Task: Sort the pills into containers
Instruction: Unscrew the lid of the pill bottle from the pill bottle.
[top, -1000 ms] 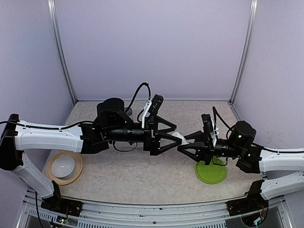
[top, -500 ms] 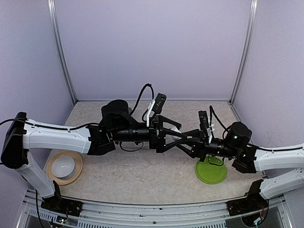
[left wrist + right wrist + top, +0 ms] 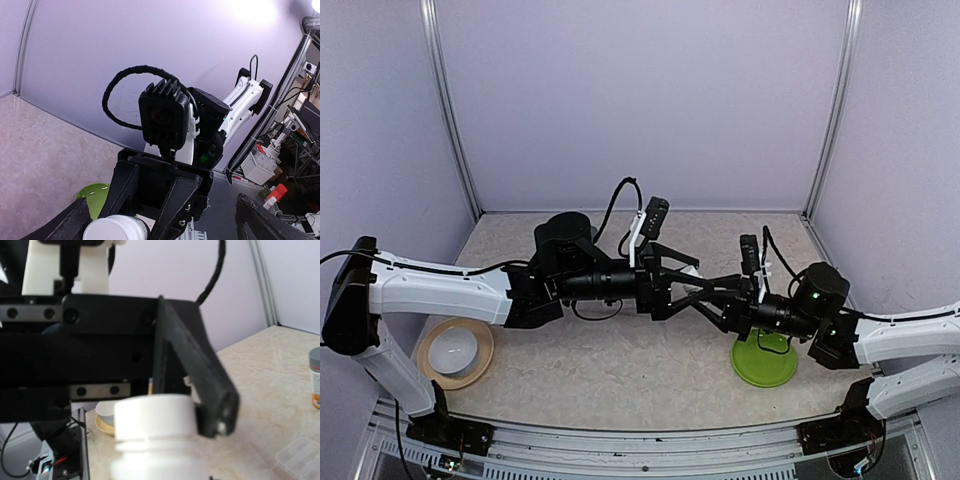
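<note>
Your right gripper (image 3: 712,293) is clamped on the white-capped vial (image 3: 155,432), mid-air above the table (image 3: 620,370) centre. Your left gripper (image 3: 703,285), spread wide, brackets its cap from 9 o'clock. Cap on, no pills visibly sorted: sorting looks barely begun.

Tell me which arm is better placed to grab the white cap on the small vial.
Left: the left pincer, open, straddles the white cap; the right pincer is shut on the vial, holding it out.
</note>
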### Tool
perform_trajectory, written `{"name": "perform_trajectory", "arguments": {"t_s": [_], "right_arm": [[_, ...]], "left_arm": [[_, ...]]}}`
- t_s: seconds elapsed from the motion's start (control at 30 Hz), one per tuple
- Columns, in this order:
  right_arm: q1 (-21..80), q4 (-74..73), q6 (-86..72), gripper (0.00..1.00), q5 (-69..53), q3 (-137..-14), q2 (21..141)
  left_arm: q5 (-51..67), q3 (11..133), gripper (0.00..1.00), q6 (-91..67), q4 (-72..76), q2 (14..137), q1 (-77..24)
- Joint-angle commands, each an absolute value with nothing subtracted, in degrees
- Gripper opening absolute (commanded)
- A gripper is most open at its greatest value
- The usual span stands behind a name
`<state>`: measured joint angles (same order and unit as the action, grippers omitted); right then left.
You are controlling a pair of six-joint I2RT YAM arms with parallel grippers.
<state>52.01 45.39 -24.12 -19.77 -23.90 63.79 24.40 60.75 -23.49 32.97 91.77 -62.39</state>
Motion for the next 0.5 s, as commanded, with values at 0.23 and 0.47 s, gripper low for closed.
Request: {"name": "perform_trajectory", "arguments": {"t_s": [0.23,0.47], "right_arm": [[52.1,42.2,-23.9,0.09,-13.4,-21.9,59.3],[52.1,42.5,-23.3,0.09,-16.1,-22.3,60.6]], "left_arm": [[23.6,58.3,0.9,-22.3,34.9,89.3,-61.8],[23.7,58.7,0.73,-22.9,35.2,89.8,-61.3]]}}
